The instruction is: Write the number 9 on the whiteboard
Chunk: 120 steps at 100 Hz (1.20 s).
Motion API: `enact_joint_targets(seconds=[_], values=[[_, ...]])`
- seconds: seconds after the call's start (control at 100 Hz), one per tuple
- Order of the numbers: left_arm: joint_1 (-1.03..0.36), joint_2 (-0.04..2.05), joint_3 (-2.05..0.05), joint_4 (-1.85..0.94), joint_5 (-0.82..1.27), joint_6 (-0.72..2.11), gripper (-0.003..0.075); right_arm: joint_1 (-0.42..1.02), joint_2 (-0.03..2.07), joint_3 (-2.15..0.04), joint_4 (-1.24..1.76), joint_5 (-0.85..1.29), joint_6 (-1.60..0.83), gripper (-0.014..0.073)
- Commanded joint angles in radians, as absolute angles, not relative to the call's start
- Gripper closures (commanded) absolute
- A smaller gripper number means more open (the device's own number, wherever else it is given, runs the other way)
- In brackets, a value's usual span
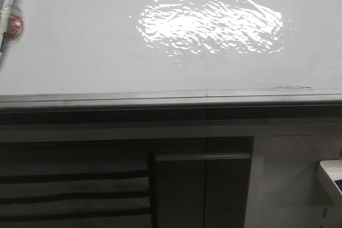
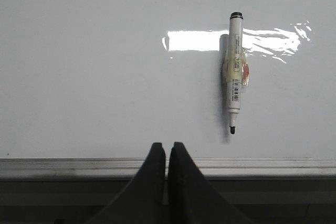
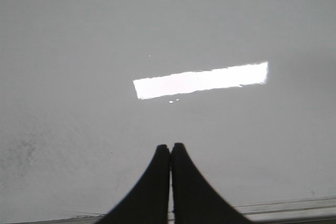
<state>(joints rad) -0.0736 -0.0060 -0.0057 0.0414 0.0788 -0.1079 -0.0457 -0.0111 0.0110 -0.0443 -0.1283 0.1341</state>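
The whiteboard is a flat glossy pale board with a bright glare patch and a metal edge strip along its near side. It carries no writing; no number 9 shows in any view. A white marker with its black tip bare lies on the board, also at the far left of the front view. My left gripper is shut and empty, over the board's near edge, apart from the marker. My right gripper is shut and empty above the bare whiteboard. Neither gripper shows in the front view.
Below the board's edge strip stands a grey cabinet with a bar handle. A dark slatted chair back is at the lower left. A white object sits at the lower right edge.
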Motion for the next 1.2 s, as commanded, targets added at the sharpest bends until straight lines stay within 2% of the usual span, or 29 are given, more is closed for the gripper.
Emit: enact_joint_targets(seconds=[0.0,0.13,0.25,0.38,0.65,0.87,1.19], values=[[-0.071,-0.032,0.023,0.034,-0.015,-0.114,0.0741,-0.05,-0.029,0.037,-0.046,-0.215,0.13,0.0666],[-0.071,-0.032,0.017,0.036,-0.117,-0.114,0.0741,-0.05,-0.029,0.012,-0.046,-0.238,0.115,0.0666],[-0.071,-0.032,-0.05,0.014,-0.147,-0.116,0.0741,-0.05,-0.018,-0.109,-0.044,-0.044,0.115,0.0666],[-0.071,-0.003,-0.202,0.0,-0.029,-0.116,0.0741,-0.048,0.057,-0.292,-0.044,0.217,0.113,0.0666],[-0.071,0.223,-0.526,0.025,0.272,-0.11,0.0741,-0.048,0.372,-0.601,-0.044,0.511,0.021,0.0666],[-0.071,0.419,-0.643,0.061,0.338,-0.11,0.0741,-0.048,0.578,-0.709,-0.044,0.552,0.019,0.0666],[-0.071,0.493,-0.643,0.05,0.338,-0.11,0.0741,-0.048,0.667,-0.709,-0.044,0.506,0.019,0.0666]])
